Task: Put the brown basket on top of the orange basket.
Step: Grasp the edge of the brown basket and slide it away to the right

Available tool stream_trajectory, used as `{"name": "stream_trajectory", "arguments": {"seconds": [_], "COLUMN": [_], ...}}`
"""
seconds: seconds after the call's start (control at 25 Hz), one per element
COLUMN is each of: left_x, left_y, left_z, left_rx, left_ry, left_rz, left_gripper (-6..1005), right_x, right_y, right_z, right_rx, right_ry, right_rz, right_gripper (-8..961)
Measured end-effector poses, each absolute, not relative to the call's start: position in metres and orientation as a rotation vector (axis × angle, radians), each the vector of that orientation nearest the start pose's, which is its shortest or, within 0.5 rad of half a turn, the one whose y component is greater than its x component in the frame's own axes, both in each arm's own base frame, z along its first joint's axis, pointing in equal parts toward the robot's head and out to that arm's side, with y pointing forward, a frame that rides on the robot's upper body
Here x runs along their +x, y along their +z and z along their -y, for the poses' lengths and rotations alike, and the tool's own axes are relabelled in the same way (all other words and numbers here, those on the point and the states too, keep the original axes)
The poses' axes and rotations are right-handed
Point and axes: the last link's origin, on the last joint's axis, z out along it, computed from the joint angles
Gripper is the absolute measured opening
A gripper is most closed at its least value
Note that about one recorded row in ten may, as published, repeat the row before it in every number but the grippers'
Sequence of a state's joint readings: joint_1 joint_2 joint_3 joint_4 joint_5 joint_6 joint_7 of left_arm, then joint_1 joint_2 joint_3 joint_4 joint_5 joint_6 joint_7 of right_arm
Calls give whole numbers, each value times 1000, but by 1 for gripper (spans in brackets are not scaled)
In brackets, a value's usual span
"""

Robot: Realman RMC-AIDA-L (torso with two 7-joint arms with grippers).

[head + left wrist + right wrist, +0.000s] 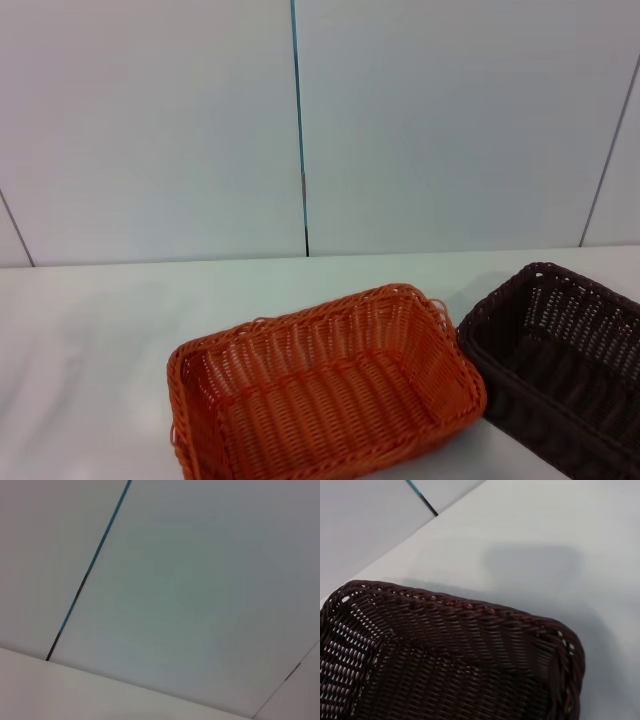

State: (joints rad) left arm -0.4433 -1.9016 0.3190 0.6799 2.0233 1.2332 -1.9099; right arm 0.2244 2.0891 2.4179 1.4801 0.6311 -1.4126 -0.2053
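Rectangular dark-brown woven wicker basket point(560, 365) sits on the white tabletop point(100, 340), at the robot's right, empty. Just beside it, near-touching at 1 corner: rectangular bright-orange woven wicker basket point(325, 395), also empty, open side up. Neither hand shows in any view; whether they are open or closed cannot be told. Right wrist camera looks down on the brown rim point(470, 607), so that arm is likely closest. Judgement: grip the braided rim, lift level, clear the orange rim, then lower squarely.
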Motion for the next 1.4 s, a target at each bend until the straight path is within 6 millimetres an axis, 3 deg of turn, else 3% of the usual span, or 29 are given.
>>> {"name": "stream_trajectory", "arguments": {"seconds": [1.12,1.4], "left_x": [-381,-381], "left_y": [150,153], "left_z": [-345,-344], "left_rx": [-1774,-1769], "left_ry": [-720,-723], "left_rz": [1313,1307], "left_gripper": [859,859], "right_x": [350,351], "right_y": [99,100], "right_z": [-314,-315], "right_rx": [-2165,-2169], "right_ry": [-1051,-1053], "right_rz": [1691,1691], "right_gripper": [754,747]}}
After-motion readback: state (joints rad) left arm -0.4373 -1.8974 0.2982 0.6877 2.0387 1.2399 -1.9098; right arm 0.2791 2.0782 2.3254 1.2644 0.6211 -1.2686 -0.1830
